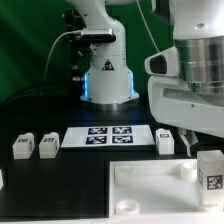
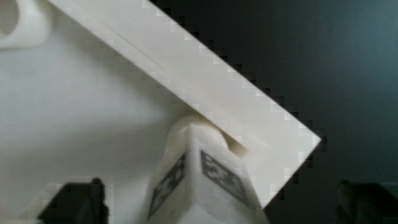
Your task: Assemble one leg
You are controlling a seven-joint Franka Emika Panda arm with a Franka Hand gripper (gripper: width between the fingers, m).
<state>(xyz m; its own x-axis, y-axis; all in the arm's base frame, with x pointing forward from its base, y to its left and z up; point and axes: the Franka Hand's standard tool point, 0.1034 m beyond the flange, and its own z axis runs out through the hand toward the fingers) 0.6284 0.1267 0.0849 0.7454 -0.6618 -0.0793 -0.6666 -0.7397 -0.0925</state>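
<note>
Nearest the exterior camera lies the large white tray (image 1: 150,197), filling the lower part of the black counter (image 1: 60,195) toward the exterior view's right. At the tray's edge on that side the leg (image 1: 210,172) stands upright, one black-and-white tag facing the lens, and the arm's bulky white wrist housing (image 1: 190,90) hangs directly above it. Farther back, the marker board (image 1: 110,135) lies flat with its four tags. Beside it on the exterior view's left sit a first white block (image 1: 22,146) and a second white block (image 1: 47,144), and a third white block (image 1: 167,141) sits just off its other end. Behind them the robot base (image 1: 108,75) rises from the counter with a blue glow at its foot, and a dark cable (image 1: 60,42) arcs beside it. A green backdrop (image 1: 143,30) closes the room. From the wrist camera, the tray's flat face and raised rim (image 2: 214,90) run diagonally against the dark counter, with part of a round socket (image 2: 18,30) at one corner. The leg rises at the rim, tags visible on two of its faces. The end effector (image 2: 219,200) is spread wide, its dark fingertips (image 2: 75,200) standing well clear on either side of the leg, touching nothing.
</note>
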